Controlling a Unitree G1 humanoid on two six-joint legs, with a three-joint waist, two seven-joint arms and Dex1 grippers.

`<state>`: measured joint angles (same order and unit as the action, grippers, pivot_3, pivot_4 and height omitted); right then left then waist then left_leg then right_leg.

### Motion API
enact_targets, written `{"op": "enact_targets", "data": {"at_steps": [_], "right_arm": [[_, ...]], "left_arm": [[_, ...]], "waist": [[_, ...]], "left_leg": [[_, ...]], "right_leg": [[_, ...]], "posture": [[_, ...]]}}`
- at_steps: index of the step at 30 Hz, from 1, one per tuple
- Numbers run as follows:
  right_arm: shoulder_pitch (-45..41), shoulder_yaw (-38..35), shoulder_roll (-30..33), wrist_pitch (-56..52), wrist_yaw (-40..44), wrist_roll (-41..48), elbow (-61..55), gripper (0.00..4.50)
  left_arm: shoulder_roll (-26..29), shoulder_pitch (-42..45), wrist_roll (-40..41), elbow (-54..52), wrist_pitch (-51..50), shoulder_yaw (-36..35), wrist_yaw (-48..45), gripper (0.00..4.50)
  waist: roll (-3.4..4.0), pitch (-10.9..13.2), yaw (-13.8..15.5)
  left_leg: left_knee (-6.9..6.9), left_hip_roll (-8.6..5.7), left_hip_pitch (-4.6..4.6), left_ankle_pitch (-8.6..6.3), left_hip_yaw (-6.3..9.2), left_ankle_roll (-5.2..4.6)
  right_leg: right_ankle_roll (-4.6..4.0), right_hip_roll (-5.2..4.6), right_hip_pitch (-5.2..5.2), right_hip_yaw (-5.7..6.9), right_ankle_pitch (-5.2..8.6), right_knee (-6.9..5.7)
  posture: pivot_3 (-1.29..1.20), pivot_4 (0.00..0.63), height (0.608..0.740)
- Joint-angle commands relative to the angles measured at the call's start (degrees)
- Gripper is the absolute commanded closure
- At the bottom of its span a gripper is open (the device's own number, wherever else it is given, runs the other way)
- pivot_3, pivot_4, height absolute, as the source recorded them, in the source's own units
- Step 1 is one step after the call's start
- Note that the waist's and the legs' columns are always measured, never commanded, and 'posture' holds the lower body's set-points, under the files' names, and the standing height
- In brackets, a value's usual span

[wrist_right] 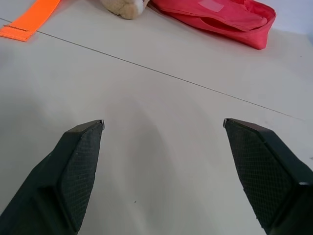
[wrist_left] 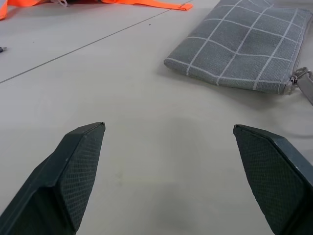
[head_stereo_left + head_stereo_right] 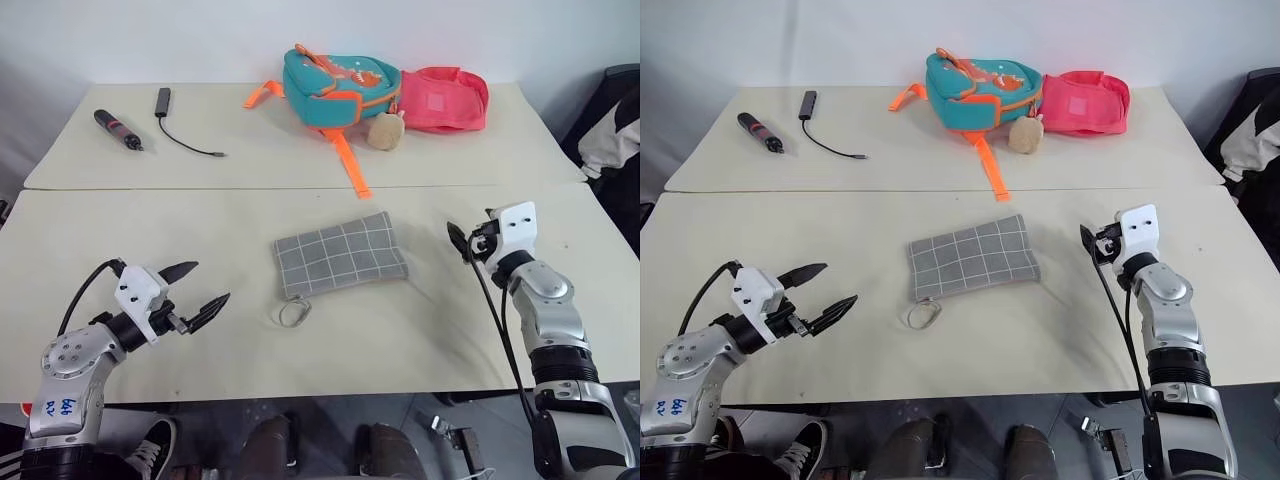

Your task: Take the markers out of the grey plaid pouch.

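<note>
The grey plaid pouch (image 3: 340, 255) lies flat mid-table, its metal ring zipper pull (image 3: 293, 313) at the near left corner. The markers are out of view. My left gripper (image 3: 212, 282) hovers low over the table to the pouch's left, open and empty, pointing toward it. In the left wrist view the pouch (image 2: 244, 49) lies beyond the spread fingertips of the left gripper (image 2: 169, 126). My right gripper (image 3: 460, 240) stands right of the pouch, apart from it. The right wrist view shows the right gripper (image 1: 164, 122) open over bare tabletop.
At the back stand a teal backpack (image 3: 330, 85) with orange straps, a pink bag (image 3: 445, 100) and a beige plush (image 3: 385, 130). A dark pen-like tool (image 3: 118, 128) and a cabled adapter (image 3: 165, 105) lie back left. A seam (image 3: 200, 187) runs between the two tables.
</note>
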<state>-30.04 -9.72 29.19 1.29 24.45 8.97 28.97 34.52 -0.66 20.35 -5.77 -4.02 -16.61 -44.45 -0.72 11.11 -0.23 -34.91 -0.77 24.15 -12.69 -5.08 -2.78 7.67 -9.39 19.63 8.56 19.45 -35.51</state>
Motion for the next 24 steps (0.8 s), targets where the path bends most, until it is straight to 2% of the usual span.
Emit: {"op": "enact_targets", "data": {"at_steps": [1,2,10,13,18,22,23,24], "right_arm": [[0.43,-1.54,1.22,0.78,0.2,0.36,-2.95,0.37],[0.46,-1.54,1.24,0.71,0.22,0.37,-3.06,0.37],[-0.73,0.2,0.24,-0.03,2.02,0.7,-5.54,0.37],[-2.7,2.41,-1.71,-2.54,5.34,2.64,-9.62,0.9],[-5.38,8.44,-3.85,-2.27,8.9,-0.25,-11.37,2.67],[-8.09,11.38,-6.83,-0.22,7.6,-3.08,-7.35,4.09],[-8.38,12.73,-6.84,1.09,7.17,-5.18,-5.97,4.4],[-8.59,13.92,-6.86,2.21,6.76,-6.91,-4.74,4.46]], "left_arm": [[0.29,0.59,-2.31,0.77,4.22,0.38,0.42,0.03],[0.71,0.68,-4.46,1.26,4.92,1.0,1.36,0.03],[0.4,2.12,-4.98,2.71,5.85,0.79,2.71,0.03],[0.59,3.99,-9.96,5.61,10.83,1.98,5.67,0.0],[0.78,7.3,-15.58,9.57,19.73,4.45,8.13,0.0],[1.82,10.17,-20.29,13.79,26.1,8.19,7.99,0.0],[1.73,10.77,-20.26,14.32,26.87,8.83,7.56,0.0],[1.63,11.28,-20.29,14.8,27.5,9.48,7.3,0.0]], "waist": [[0.0,0.0,-0.01],[0.0,0.0,-0.01],[0.01,0.0,-0.01],[0.01,0.0,-0.05],[0.02,0.0,-0.25],[0.02,0.0,-0.15],[0.02,0.0,-0.03],[0.02,0.0,0.07]], "left_leg": [[0.0,0.0,0.0,0.0,0.0,0.0],[0.0,0.0,0.0,0.0,0.0,0.0],[0.01,0.02,0.0,0.0,-0.04,0.0],[0.01,0.01,-0.01,-0.01,-0.06,-0.01],[0.03,0.04,-0.02,-0.02,-0.12,-0.01],[0.04,0.03,0.0,-0.02,-0.15,-0.01],[0.03,0.03,0.0,-0.02,-0.15,-0.01],[0.03,0.01,0.0,-0.02,-0.16,-0.01]], "right_leg": [[0.0,0.0,0.0,0.0,0.0,0.0],[0.0,0.0,0.0,0.0,0.0,0.0],[0.0,0.0,0.04,-0.05,0.0,-0.01],[0.0,-0.01,0.04,-0.07,0.0,-0.01],[0.0,0.01,0.12,-0.09,0.0,-0.07],[0.0,0.02,0.16,-0.07,0.0,-0.09],[0.0,0.01,0.15,-0.07,0.0,-0.12],[0.0,0.0,0.17,-0.07,0.0,-0.12]], "posture": [[0.0,0.15,0.74],[0.0,0.15,0.74],[0.0,0.15,0.74],[0.0,0.15,0.74],[0.0,0.15,0.74],[0.0,0.15,0.74],[0.0,0.15,0.74],[0.0,0.15,0.74]]}}
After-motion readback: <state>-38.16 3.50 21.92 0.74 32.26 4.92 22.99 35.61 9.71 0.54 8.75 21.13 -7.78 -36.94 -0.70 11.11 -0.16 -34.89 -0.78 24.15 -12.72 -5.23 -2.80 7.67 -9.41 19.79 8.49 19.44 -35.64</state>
